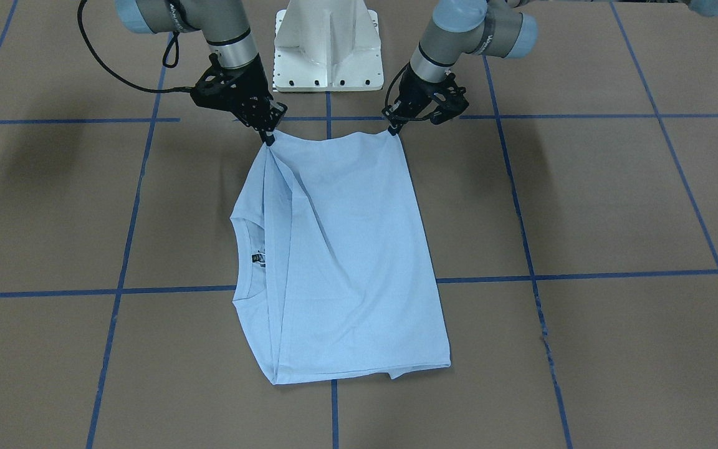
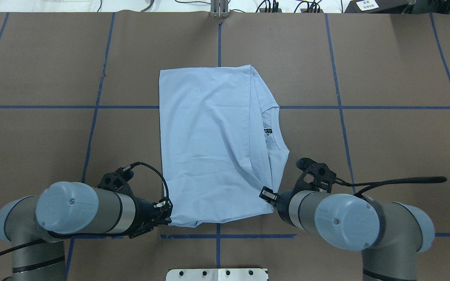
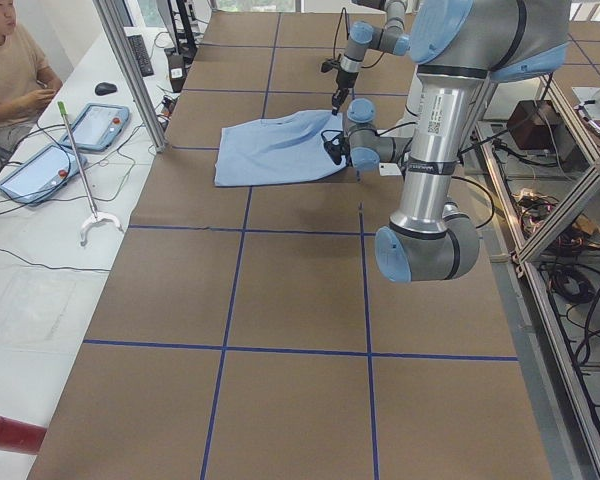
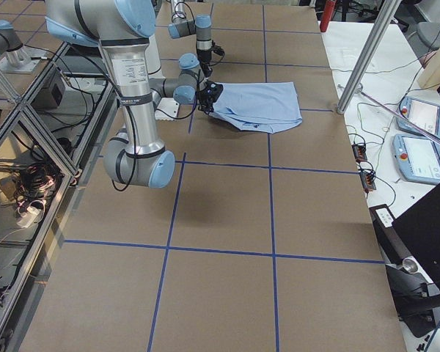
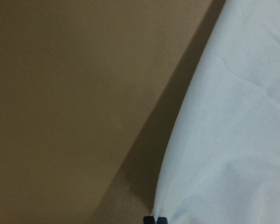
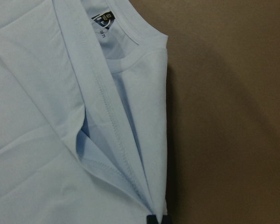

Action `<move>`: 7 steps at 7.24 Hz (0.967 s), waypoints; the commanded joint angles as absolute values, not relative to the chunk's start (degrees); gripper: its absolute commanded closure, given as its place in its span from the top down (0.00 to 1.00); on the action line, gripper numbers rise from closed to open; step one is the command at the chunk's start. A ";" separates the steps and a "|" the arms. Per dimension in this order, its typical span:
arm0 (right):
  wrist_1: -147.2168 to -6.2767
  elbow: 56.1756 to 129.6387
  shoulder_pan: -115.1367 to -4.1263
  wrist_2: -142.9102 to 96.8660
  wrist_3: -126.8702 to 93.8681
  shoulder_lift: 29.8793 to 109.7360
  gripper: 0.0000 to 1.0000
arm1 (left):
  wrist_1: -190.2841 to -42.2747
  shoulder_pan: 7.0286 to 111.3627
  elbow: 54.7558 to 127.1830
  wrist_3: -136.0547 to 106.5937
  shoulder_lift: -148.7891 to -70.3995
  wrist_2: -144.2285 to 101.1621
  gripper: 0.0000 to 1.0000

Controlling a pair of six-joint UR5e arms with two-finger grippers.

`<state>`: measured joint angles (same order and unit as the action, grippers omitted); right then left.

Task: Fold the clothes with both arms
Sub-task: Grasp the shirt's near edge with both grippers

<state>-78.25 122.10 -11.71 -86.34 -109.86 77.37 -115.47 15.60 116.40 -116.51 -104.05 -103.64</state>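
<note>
The light blue T-shirt (image 2: 209,148) is lying folded at the middle of the table (image 2: 45,70), its dark neck label (image 2: 268,131) showing. The left gripper (image 2: 168,217) is pinching one corner of its robot-side edge with jaws closed tight; the right gripper (image 2: 268,195) is clamping the other corner likewise.

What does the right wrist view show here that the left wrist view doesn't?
Only the right wrist view: the T-shirt showing its collar, dark neck label and stitched, layered fold edges. Only the left wrist view: just plain cloth with one smooth outer edge. Both: light blue fabric over the brown table, with the right gripper and left gripper each pinched shut on it.
</note>
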 commanded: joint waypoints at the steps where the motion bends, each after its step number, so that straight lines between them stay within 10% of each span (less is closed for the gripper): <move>1: -78.31 131.53 -10.27 -86.49 -113.46 81.91 0.00 | -115.40 15.64 124.69 -116.54 -101.34 -107.40 0.00; 4: -78.31 125.64 -20.95 -92.15 -112.85 74.23 0.00 | -114.70 23.26 123.32 -107.73 -105.71 -106.70 0.00; 7: -77.96 111.14 -33.10 -100.52 -107.16 64.27 0.00 | -113.90 33.98 106.59 -102.95 -116.95 -107.05 0.00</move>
